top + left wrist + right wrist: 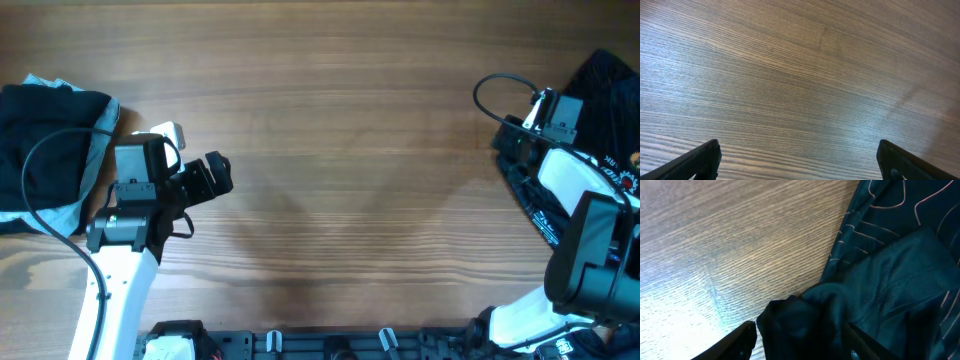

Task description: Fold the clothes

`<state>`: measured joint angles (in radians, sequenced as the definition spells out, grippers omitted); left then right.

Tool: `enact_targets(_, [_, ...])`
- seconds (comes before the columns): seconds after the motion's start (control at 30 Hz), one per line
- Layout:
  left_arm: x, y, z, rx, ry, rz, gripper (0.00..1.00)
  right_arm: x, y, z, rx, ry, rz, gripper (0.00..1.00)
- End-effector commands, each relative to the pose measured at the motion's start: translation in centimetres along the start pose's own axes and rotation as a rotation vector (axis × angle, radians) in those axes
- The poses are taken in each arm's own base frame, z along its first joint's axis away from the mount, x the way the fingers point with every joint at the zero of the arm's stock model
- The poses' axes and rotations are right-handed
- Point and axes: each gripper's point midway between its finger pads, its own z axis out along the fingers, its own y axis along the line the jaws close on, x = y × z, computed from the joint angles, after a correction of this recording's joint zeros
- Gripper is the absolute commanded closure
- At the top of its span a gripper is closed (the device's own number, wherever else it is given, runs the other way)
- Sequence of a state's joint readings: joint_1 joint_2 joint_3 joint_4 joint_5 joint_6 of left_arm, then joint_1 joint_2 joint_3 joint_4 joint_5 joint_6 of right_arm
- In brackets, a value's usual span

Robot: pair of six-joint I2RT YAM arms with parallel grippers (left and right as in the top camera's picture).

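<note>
The black jersey with thin orange swirls (606, 82) lies bunched at the table's far right edge, partly under my right arm. In the right wrist view it (890, 265) fills the right side, and a dark bunched fold of it sits between my fingers. My right gripper (800, 336) is partly closed on that fold, and in the overhead view it (512, 140) sits at the jersey's left edge. My left gripper (214, 176) is open and empty over bare wood at the left, and its fingers (797, 161) are wide apart.
A plain black and light blue garment pile (50, 130) lies at the far left edge, behind my left arm. A black cable loops over it. The wooden table (350, 180) stretches between the two arms. The arm bases stand along the front edge.
</note>
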<state>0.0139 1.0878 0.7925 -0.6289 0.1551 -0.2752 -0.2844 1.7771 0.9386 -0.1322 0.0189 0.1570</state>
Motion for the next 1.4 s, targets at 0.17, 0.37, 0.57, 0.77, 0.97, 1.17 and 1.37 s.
enact_targets(0.17, [-0.6,-0.6,-0.3,0.021,-0.013,0.011,0.0,0.6,0.5,1.7,-0.02,0.025,0.0,0.96])
enact_targets(0.37, [-0.6,-0.6,-0.3,0.021,-0.014,0.011,0.0,-4.7,7.6,-5.8,-0.375,-0.127,-0.049,0.96])
enact_targets(0.57, [-0.9,-0.7,-0.3,0.025,-0.025,0.013,0.0,1.7,23.3,-12.2,-0.82,-0.003,-0.256,0.96])
enact_targets(0.77, [-2.2,-1.3,-0.4,0.05,-0.078,0.023,0.0,3.6,37.3,-20.3,-0.955,-0.361,-0.398,0.46])
enact_targets(0.97, [-2.1,-4.4,-0.8,0.219,-0.059,0.041,0.0,2.6,31.0,-15.5,-0.591,-0.313,-0.389,0.0])
enact_targets(1.17, [0.5,-7.0,1.7,0.259,0.067,0.0,0.0,-1.6,16.9,-11.7,-0.277,-0.191,-0.269,0.0])
enact_targets(1.37, [6.5,-11.4,9.5,0.268,0.294,-0.052,0.0,-0.4,9.0,-9.5,-0.144,-0.036,-0.186,0.0])
